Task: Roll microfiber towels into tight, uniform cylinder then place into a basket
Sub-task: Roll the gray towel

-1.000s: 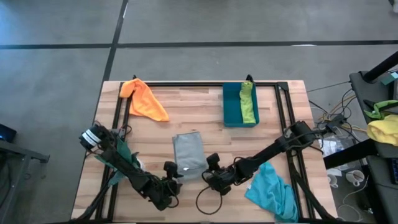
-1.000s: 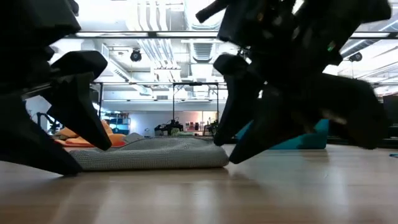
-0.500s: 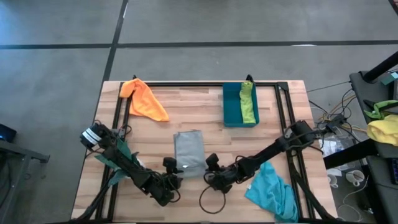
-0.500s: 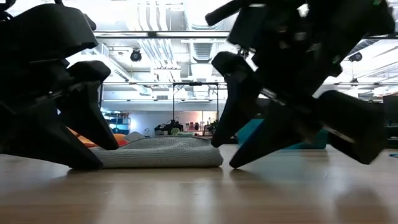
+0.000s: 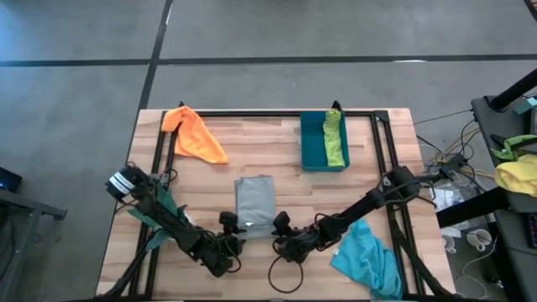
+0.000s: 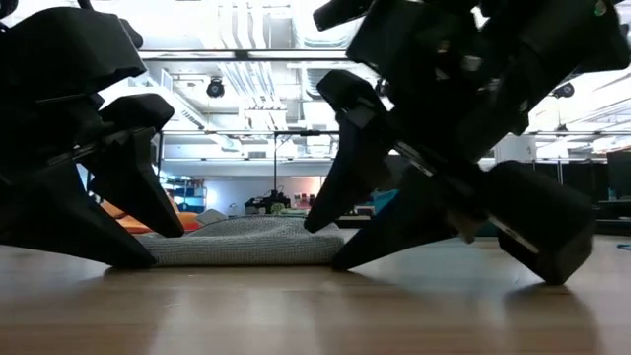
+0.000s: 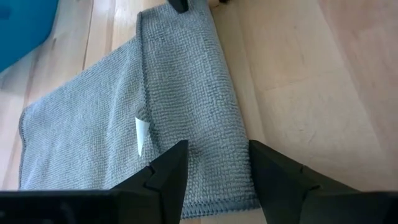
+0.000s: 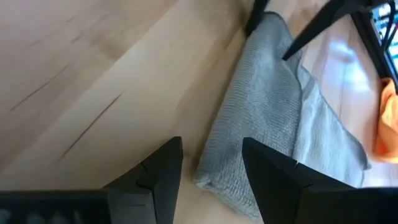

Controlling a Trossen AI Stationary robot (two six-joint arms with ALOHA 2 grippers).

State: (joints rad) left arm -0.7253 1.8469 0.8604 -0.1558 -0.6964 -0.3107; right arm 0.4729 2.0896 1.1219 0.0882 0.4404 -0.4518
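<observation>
Microfiber towels, five soft cloths, on a pale wooden plank surface [image 5: 277,159] edged by a black metal frame.

Surface and room: the surface stands on a grey concrete floor crossed by dark seam lines. The low view looks into a large bright hall with ceiling ducts and distant shelving. Off the surface's right side lies a yellow and green cloth heap [image 5: 518,172] among cables.

Grey folded microfiber towel [image 5: 255,205]: flat, folded into a narrow rectangle, near the middle of the surface toward its front edge, a small white tag showing on top.

Orange crumpled microfiber towel [image 5: 194,136]: rear left corner of the surface.

Lime green rolled microfiber towel [image 5: 335,139]: inside the shallow rectangular teal-blue plastic basket [image 5: 315,143], along its right wall, at the rear right.

Turquoise crumpled microfiber towel [image 5: 369,259]: front right corner, partly under the right arm.

Left gripper [image 7: 214,177]: at the grey towel's near left corner; jaws part open, low at the surface, straddling the near hem, one finger over the cloth, the other just beside its edge.

Right gripper [image 8: 211,171]: at the grey towel's near right corner; jaws part open, the folded corner lying between them, nothing lifted.
</observation>
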